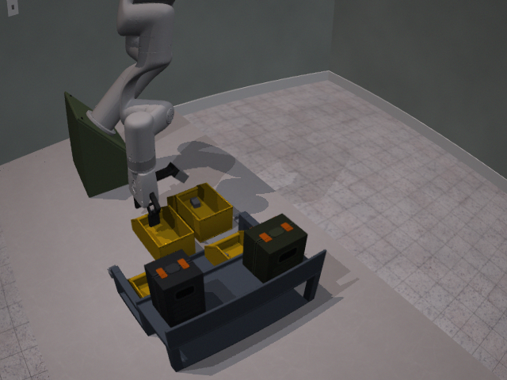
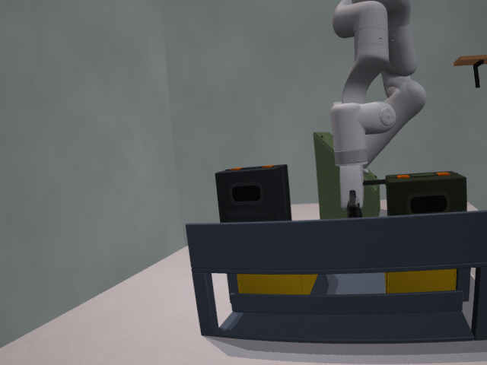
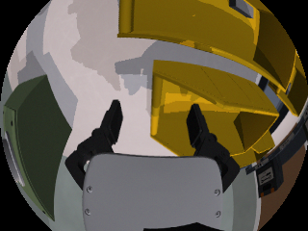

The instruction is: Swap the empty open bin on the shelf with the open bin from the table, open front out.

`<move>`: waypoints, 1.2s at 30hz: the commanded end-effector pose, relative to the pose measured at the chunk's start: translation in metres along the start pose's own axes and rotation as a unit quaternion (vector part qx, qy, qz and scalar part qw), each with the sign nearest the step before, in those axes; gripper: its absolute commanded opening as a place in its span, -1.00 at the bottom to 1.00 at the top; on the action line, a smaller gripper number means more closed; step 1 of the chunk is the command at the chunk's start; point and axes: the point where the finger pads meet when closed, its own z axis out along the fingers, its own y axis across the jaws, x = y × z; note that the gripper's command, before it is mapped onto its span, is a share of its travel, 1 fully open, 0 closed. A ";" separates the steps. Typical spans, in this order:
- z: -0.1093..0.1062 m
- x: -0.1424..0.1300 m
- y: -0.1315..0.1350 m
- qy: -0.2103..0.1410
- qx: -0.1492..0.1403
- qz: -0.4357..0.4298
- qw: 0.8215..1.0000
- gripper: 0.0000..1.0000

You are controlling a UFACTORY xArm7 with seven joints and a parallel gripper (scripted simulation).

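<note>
Evidently, the empty bin's [image 1: 182, 245] [image 3: 218, 125] edge lies between open jaws.

Count, visible only: 4 yellow bins [image 1: 216, 225] [image 2: 271, 284] [image 3: 192, 19], 2 carry cases [image 1: 176, 304] [image 2: 251, 212] with 4 orange latches [image 1: 264, 237] [image 2: 402, 176] total, 1 small grey block [image 1: 195, 202] [image 3: 242, 7], 1 shelf rack [image 1: 245, 296] [image 2: 334, 243], 1 arm [image 1: 139, 138] [image 2: 348, 125], 1 gripper [image 1: 146, 212] [image 2: 354, 212] [image 3: 155, 110], 2 fingers [image 1: 154, 218], 1 green pedestal [image 1: 98, 163] [image 2: 326, 176] [image 3: 38, 140], 1 wall plate [image 1: 13, 7], 1 wooden wall board [image 2: 472, 60], 1 black bracket [image 2: 476, 74]. Any more parts inside the bins: can't tell
</note>
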 end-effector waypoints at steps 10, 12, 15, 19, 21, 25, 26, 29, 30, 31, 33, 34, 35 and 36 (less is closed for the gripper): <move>-0.001 -0.001 0.001 -0.001 -0.001 0.000 1.000 0.89; -0.001 -0.001 0.001 -0.001 -0.001 0.000 1.000 0.89; -0.001 -0.001 0.001 -0.001 -0.001 0.000 1.000 0.89; -0.001 -0.001 0.001 -0.001 -0.001 0.000 1.000 0.89; -0.001 -0.001 0.001 -0.001 -0.001 0.000 1.000 0.89; -0.002 -0.001 0.001 -0.001 -0.001 0.000 1.000 0.89; -0.003 -0.001 0.001 -0.001 -0.001 0.000 1.000 0.89; -0.004 -0.001 0.001 -0.001 -0.001 0.000 1.000 0.89; -0.005 -0.001 0.001 -0.001 -0.001 0.000 1.000 0.89; -0.006 -0.001 0.001 -0.001 -0.001 0.000 1.000 0.89; -0.008 -0.001 0.001 -0.001 -0.001 0.000 1.000 0.89; -0.010 -0.001 0.001 -0.001 -0.001 0.000 1.000 0.89; -0.011 -0.001 0.001 -0.001 -0.001 0.000 1.000 0.89; -0.013 -0.001 0.001 -0.001 -0.001 0.000 1.000 0.89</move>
